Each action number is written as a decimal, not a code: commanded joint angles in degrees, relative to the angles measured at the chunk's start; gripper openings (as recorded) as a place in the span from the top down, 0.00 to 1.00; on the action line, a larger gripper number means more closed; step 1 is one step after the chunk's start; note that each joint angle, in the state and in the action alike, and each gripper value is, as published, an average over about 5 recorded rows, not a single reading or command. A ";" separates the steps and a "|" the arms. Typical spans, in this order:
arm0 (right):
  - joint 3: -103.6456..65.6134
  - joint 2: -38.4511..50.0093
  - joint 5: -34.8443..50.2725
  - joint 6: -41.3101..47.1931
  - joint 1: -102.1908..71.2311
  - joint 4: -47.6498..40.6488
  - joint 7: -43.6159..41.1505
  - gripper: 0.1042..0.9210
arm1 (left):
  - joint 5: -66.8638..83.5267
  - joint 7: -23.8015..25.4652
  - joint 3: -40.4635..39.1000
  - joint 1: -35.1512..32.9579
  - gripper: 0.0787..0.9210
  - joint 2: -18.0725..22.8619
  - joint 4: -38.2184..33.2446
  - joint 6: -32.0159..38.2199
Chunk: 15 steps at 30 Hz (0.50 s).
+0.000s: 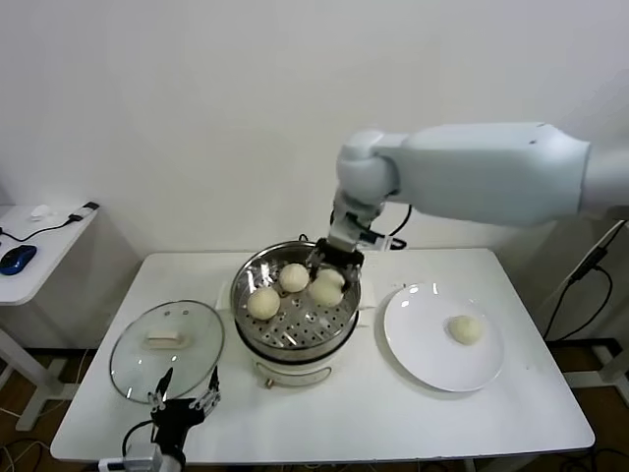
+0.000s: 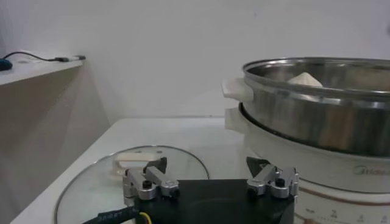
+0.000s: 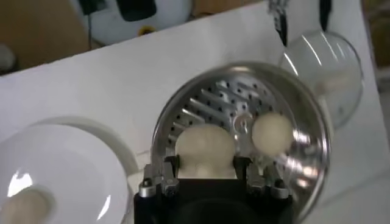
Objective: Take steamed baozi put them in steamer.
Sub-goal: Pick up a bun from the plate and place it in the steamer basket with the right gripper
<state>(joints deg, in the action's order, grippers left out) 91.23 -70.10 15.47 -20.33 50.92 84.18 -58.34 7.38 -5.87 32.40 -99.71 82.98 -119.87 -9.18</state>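
Observation:
The steel steamer [image 1: 242, 287] stands mid-table on its white base. Two baozi are inside it: one at the left [image 1: 263, 302] and one at the back [image 1: 294, 276]; a third is in my right gripper [image 1: 331, 264]. In the right wrist view my right gripper [image 3: 206, 163] is shut on that baozi [image 3: 205, 145], still well above the perforated tray, with another baozi [image 3: 272, 133] beside it. A fourth baozi [image 1: 465, 329] lies on the white plate [image 1: 423, 359]. My left gripper [image 1: 185, 391] is parked open and empty at the front left.
The glass lid [image 1: 167, 346] with a white handle lies flat left of the steamer, just beyond my left gripper [image 2: 207, 167]. The steamer wall [image 2: 317, 115] rises close on its right. A side table with a blue mouse [image 1: 17, 258] stands far left.

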 commanded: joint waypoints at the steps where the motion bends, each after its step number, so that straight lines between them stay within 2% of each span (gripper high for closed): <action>1: -2.01 -7.11 -14.84 -8.16 -9.75 -0.97 5.82 0.39 | -0.01 0.00 0.04 -0.01 0.12 0.04 0.08 0.00; 5: -2.81 -8.84 -16.03 -8.34 -12.92 -5.00 6.15 0.39 | -0.10 -0.04 -0.02 -0.13 0.12 0.28 0.17 0.06; 15: -2.70 -10.18 -16.69 -8.36 -16.12 -8.13 6.82 0.39 | 0.12 -0.31 0.32 -0.80 0.12 0.42 0.04 0.51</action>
<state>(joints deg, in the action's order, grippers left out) 89.20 -77.83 2.87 -26.73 39.42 79.01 -53.51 7.55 -6.28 32.76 -100.47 83.40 -119.86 -8.65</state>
